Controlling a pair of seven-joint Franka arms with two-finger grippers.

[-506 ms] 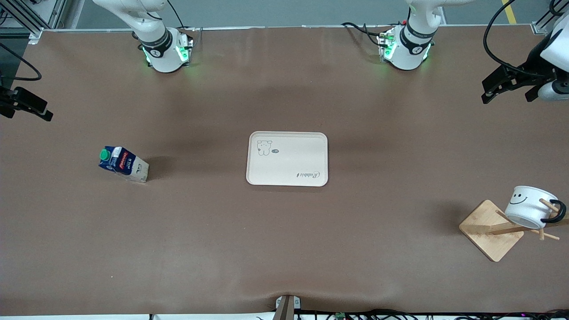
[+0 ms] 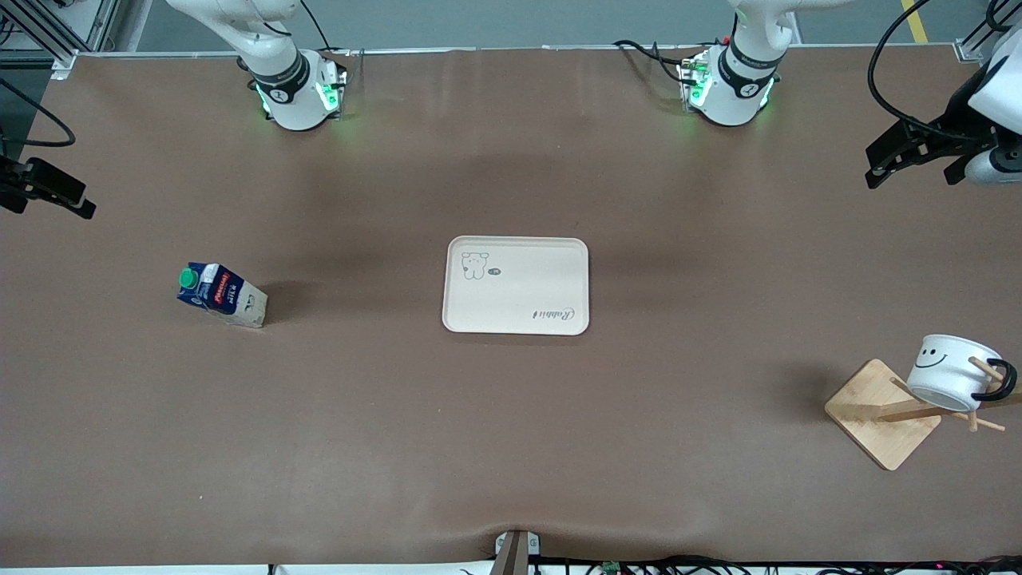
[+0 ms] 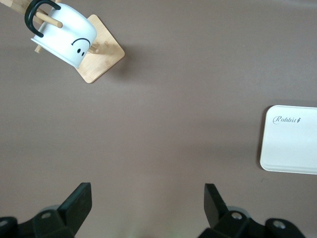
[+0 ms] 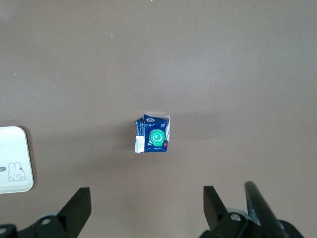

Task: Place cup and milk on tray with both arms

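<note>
The cream tray [image 2: 515, 284] lies at the table's middle. The dark-blue milk [image 2: 222, 295] stands upright toward the right arm's end. The white smiley cup [image 2: 950, 371] hangs tilted by its handle on a peg of a wooden stand, toward the left arm's end. My left gripper [image 2: 910, 176] is open and empty, high over the table's edge at the left arm's end. Its wrist view shows the gripper [image 3: 147, 198], the cup [image 3: 64, 34] and the tray's corner [image 3: 292, 144]. My right gripper [image 2: 49, 204] is open and empty, over the right arm's end. Its wrist view shows the gripper [image 4: 147, 201], the milk [image 4: 153, 134] and the tray [image 4: 15, 153].
The wooden stand [image 2: 882, 415] has a square base and several pegs sticking out; it also shows in the left wrist view [image 3: 101, 57]. Cables and a small clamp [image 2: 517, 549] run along the table edge nearest the front camera.
The left arm's wrist has barely moved. The right gripper has barely moved. Milk, cup and tray have not moved.
</note>
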